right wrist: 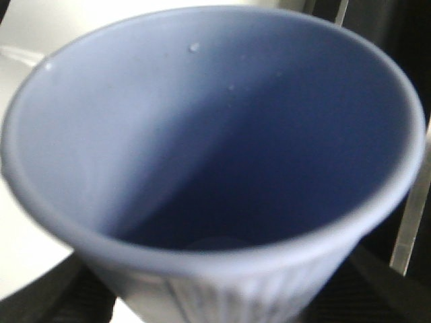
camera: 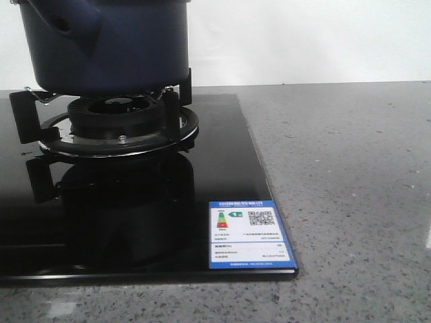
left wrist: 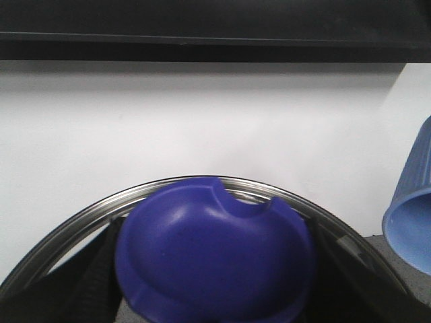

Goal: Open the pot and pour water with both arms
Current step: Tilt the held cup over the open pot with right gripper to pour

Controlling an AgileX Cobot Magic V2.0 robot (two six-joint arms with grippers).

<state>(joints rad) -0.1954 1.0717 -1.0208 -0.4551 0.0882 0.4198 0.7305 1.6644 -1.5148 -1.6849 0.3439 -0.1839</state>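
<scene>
- Pot [camera: 111,44] dark navy, matte, seated on the black burner grate [camera: 172,101] at the far left of the front view; top cut off by the frame, stubby side socket with a round hole showing on its left flank.
- Burner ring [camera: 121,128] directly below the pot, reflected in the glossy black glass hob [camera: 222,168].
- Energy label [camera: 247,234] (blue border, QR code) stuck at the hob's near right corner, well apart from the pot.
- Grey speckled countertop [camera: 350,182] right of the hob and in front of it.
- Left gripper [left wrist: 215,306] seen only from its wrist camera: dark fingers [left wrist: 94,282] either side of a blue lid knob [left wrist: 215,249], a metal rim [left wrist: 222,182] arcing round behind; closed or merely flanking, cannot tell.
- Light-blue ribbed cup [right wrist: 215,155] filling the right wrist view, mouth toward the camera, droplets on the inner wall; also at the edge of the left wrist view.
- Right gripper's dark fingers [right wrist: 81,293] at the cup's sides; grip cannot be told.
</scene>
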